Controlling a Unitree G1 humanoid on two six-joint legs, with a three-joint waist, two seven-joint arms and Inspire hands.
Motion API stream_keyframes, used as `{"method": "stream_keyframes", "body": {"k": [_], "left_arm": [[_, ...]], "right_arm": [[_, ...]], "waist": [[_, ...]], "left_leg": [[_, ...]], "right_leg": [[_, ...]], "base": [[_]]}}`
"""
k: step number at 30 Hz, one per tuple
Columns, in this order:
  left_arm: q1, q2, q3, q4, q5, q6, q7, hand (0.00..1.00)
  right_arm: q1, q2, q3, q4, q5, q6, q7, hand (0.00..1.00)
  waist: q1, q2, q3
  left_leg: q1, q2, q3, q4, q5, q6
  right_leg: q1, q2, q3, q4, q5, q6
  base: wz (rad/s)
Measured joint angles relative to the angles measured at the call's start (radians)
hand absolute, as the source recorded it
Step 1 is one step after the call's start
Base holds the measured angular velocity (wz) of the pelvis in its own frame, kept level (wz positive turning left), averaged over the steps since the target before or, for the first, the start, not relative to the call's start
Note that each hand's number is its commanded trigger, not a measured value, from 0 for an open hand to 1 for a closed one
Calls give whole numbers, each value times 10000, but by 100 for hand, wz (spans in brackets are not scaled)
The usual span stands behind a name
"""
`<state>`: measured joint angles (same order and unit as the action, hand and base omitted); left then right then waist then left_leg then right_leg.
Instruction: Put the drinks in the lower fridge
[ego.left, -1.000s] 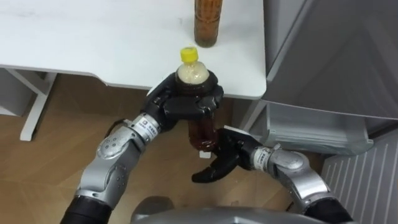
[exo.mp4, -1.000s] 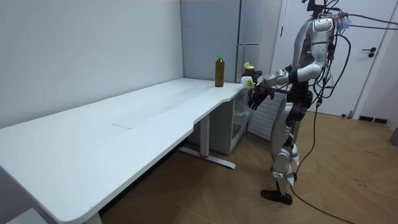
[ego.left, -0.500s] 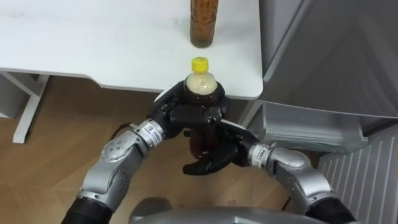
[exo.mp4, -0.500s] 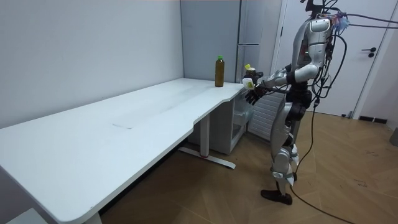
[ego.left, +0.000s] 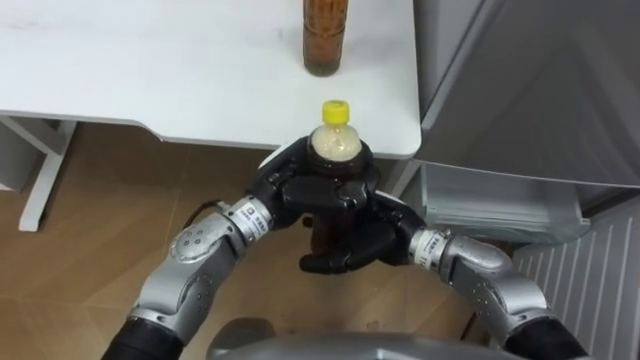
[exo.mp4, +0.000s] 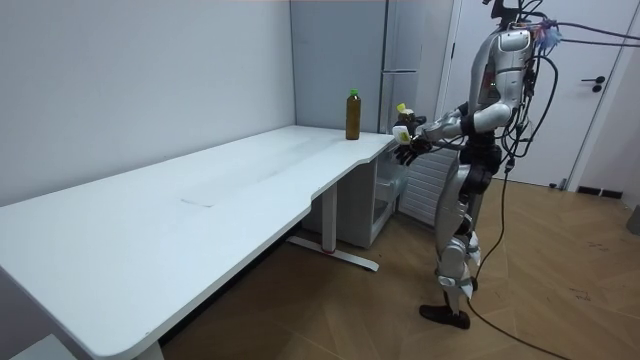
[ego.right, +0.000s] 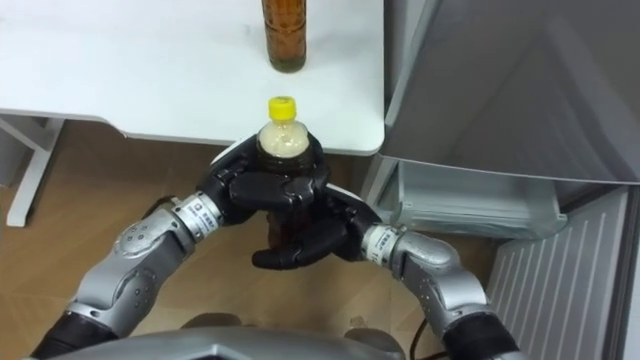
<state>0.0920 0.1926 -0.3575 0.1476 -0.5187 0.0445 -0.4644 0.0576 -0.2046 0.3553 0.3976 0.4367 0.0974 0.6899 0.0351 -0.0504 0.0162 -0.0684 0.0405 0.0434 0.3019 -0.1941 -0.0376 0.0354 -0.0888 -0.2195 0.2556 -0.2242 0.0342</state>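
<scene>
— What is found around the robot?
— A grey fridge is seen to its right, and a white table ahead; the robot is stood at the table's end.
— And the drinks?
— A brown bottle is set upright on the table near its edge. A yellow-capped bottle is held upright in the air, just off the table's corner.
— How is it gripped?
— Its shoulder is clasped by the left hand; its lower part is wrapped from below by the right hand.
</scene>
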Motion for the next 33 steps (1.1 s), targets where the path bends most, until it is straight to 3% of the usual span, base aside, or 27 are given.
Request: {"method": "stream_keyframes", "body": {"k": [5,8,9,10,11,12,19,33], "left_arm": [[7,62,-27,1,17,-4,-18,100],[7,76,-29,2,22,-3,-21,56],[7,76,-28,2,25,-4,-24,49],[6,71,-32,2,85,-6,-30,36],[6,80,-45,2,101,-6,-38,5],[7,81,-59,2,98,-6,-43,0],[10,46,-170,246,-46,-5,-58,0],[171,-83,-224,341,-453,-19,-84,0]], "right_arm": [[-1,-58,97,-7,37,0,-1,100],[-1,-58,107,-8,37,0,9,100],[-1,-59,107,-8,37,1,20,100],[-1,-65,125,-8,29,38,19,100],[-1,-87,161,-7,23,52,18,100],[1,-104,173,-8,16,55,17,100],[19,-403,557,-67,-12,52,-50,100],[145,-402,563,-63,-55,43,-202,100]], "waist": [[-7,95,6],[-16,170,6],[-16,178,7],[-16,190,5],[-12,190,5],[-9,190,5],[6,187,4],[-22,141,20]], "left_leg": [[13,1,35,-24,0,0],[20,2,47,-37,0,0],[20,2,46,-37,0,0],[19,3,46,-37,0,0],[20,3,50,-42,0,0],[22,3,50,-51,0,0],[81,2,90,-127,1,1],[131,0,76,-114,3,2]], "right_leg": [[4,-3,-1,7,2,2],[3,-5,-4,13,2,2],[3,-5,-6,14,2,2],[3,-5,-8,18,2,2],[3,-7,-7,24,2,2],[1,-8,-6,24,2,2],[6,-16,9,17,2,2],[75,-20,-30,4,2,3]], "base": [[0],[0],[0],[0],[0],[0],[0],[0]]}}
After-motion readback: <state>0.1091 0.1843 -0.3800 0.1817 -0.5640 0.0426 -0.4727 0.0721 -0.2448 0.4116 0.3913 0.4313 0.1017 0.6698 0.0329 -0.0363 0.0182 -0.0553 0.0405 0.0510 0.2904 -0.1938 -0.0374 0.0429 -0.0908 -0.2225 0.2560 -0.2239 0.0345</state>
